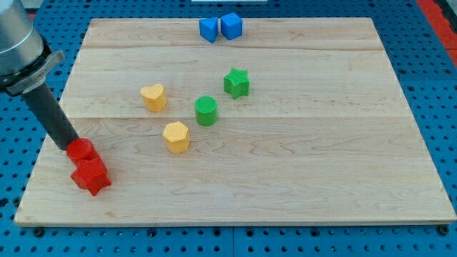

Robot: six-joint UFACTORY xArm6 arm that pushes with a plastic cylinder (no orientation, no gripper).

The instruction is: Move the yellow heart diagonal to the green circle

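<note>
my tip sits near the board's left edge, toward the bottom-left corner, touching or just behind the upper of two red blocks. no claw on this arm, just the dark rod, so there is nothing to release or clench and nothing is grasped.

wooden board lies on a blue pegboard surface.

red block, upper: round on top, in front of the rod's end. red block, lower: star-like, touching the upper one, closer to the bottom edge.

yellow heart: left of board centre, about midway between top and bottom edges, well apart from my tip and up to its right.

yellow hexagon: below and a little right of the heart, near but not touching.

green circle: right of the heart and slightly lower, with a clear gap between them; up and right of the hexagon.

blue block, left and blue cube: side by side, touching, at the top edge near its middle.

green star: up and right of the green circle, near it, apart.
</note>
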